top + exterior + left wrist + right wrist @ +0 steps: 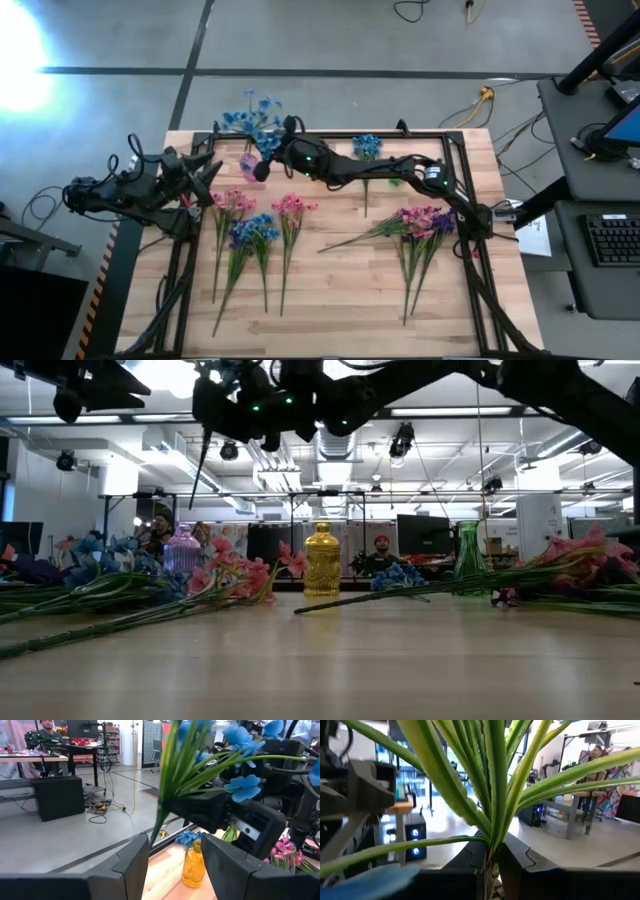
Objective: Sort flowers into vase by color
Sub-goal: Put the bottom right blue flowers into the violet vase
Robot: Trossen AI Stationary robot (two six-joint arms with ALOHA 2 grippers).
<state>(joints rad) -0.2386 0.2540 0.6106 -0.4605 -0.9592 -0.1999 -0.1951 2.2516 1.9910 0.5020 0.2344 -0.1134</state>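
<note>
In the high view, the right arm reaches across the table [340,300] toward the upper left part of the frame. Its right pincer [268,160] is clamped on the green stem of a blue flower sprig [255,118], whose blossoms lie at the upper edge of the table, left of centre. In the right wrist view the two dark fingers [475,865] press together on the stem, and the long leaves spread out from there.

The left pincer [205,180] is at the left side of the frame, near the held sprig, with its fingers apart and nothing between them. In the left wrist view the fingers [132,865] stand open, and the blue sprig and the right pincer are just in front of them.

Other flowers lie flat on the table: a pink, blue and purple group [255,228] at centre left, a pink and purple group [425,222] at centre right, and one blue sprig [367,148] at upper centre.

In the low view a yellow vase [322,560] stands at the centre, a purple vase [182,552] at the left and a green vase [470,555] at the right.
</note>
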